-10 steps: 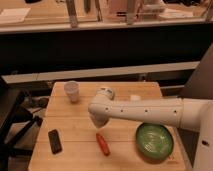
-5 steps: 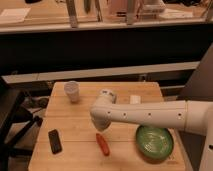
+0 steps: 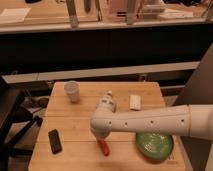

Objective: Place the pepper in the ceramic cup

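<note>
The red-orange pepper (image 3: 104,148) lies on the wooden table (image 3: 75,120) near the front middle. Its upper end is hidden under the end of my arm. My gripper (image 3: 101,137) is at the left end of the white arm that reaches in from the right, and it sits directly over the pepper. The pale ceramic cup (image 3: 72,91) stands upright at the table's back left, well apart from the gripper.
A green bowl (image 3: 155,145) sits at the front right, partly under the arm. A black phone-like object (image 3: 55,141) lies at the front left. A small white rectangular block lies at the back right. A dark chair (image 3: 12,122) stands left of the table.
The arm's end has moved toward the table's front, from just behind the pepper to over its upper end. Nothing else has moved.
</note>
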You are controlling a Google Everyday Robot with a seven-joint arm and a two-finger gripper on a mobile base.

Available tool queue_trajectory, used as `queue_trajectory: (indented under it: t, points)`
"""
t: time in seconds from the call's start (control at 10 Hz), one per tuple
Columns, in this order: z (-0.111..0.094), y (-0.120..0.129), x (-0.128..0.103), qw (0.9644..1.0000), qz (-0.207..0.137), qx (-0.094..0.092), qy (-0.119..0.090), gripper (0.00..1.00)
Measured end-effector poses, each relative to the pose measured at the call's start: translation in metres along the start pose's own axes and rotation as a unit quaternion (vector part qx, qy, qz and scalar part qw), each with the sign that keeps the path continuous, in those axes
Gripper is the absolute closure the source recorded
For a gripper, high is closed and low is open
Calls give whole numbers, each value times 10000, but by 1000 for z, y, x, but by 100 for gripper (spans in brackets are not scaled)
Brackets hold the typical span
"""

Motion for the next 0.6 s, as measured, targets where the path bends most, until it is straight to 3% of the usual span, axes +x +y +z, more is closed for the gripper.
queue_trajectory:
  t: [0.6]
  points:
    - [7, 10, -10, 9984, -528, -154, -125, 20]
